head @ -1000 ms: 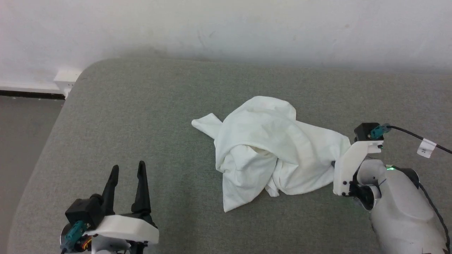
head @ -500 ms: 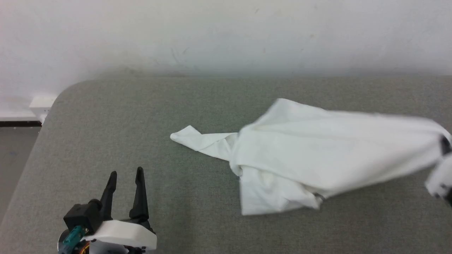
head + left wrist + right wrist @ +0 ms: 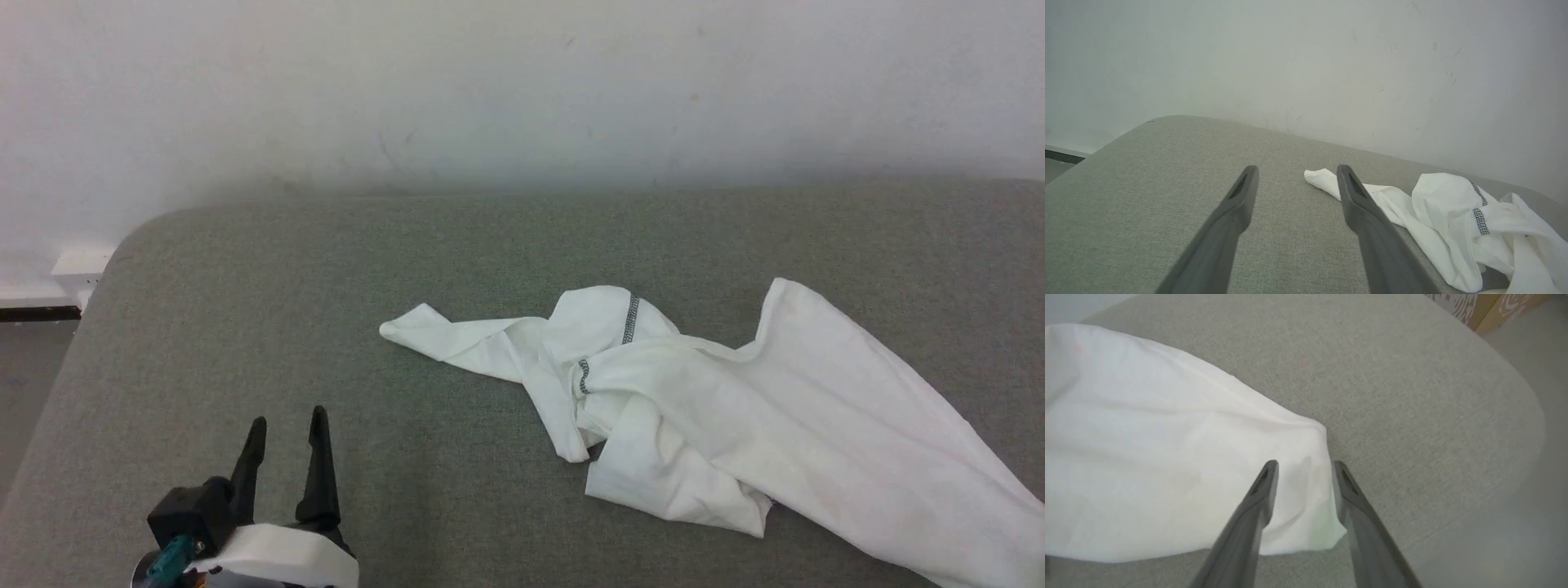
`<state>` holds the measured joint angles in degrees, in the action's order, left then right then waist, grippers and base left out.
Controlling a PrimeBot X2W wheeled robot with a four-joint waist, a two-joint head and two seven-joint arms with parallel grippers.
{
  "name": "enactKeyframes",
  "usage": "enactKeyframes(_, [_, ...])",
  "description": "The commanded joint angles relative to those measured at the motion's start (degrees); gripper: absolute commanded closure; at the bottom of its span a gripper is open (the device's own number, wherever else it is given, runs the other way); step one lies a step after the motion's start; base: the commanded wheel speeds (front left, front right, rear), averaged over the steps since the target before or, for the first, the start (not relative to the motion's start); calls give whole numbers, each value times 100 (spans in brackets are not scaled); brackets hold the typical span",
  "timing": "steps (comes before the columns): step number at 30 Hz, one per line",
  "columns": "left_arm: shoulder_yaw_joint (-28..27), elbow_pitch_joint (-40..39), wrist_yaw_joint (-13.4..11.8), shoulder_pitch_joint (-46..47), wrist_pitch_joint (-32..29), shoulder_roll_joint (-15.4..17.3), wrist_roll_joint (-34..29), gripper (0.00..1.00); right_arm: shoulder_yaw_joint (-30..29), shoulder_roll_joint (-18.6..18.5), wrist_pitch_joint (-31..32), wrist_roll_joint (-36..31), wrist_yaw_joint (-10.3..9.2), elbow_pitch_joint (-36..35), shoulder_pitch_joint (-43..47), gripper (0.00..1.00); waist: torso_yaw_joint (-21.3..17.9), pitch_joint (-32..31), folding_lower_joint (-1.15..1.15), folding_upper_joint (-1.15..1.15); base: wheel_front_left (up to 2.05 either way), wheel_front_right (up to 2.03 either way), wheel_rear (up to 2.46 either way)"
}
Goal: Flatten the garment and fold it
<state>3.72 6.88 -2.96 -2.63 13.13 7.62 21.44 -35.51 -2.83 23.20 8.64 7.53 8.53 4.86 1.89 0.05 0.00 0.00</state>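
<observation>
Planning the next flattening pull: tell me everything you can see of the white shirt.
The white thin long-sleeved shirt lies crumpled, partly spread on the grey fabric surface. One sleeve trails toward the robot's left; grey stitched seams show at the bunched middle; the smoother body fans right. The right gripper, fingers apart, hangs over its corner.

White garment (image 3: 784,425) with dark grey zigzag seam stitching (image 3: 630,318) against a speckled grey-green woven cushion (image 3: 310,327); beyond the garment, an off-white scuffed wall (image 3: 490,90)
</observation>
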Motion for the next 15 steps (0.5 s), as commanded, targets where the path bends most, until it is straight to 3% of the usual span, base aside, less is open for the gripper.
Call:
enactKeyframes(1, [0, 22, -23, -85, 9, 32, 34, 0, 41, -7, -184, -70, -4, -42, -28, 0, -26, -36, 0, 0, 0, 0, 0])
enactKeyframes(7, [33, 88, -40, -137, -13, 55, 40, 0, 675, -6, -1704, 98, -4, -9, -237, 0, -41, -190, 0, 0, 0, 0, 0])
enactKeyframes(15, [47, 104, -91, -226, -64, 85, 68, 0, 2119, -6, -2502, 147, -4, -482, 2, 0, -28, -313, 0, 0, 0, 0, 0])
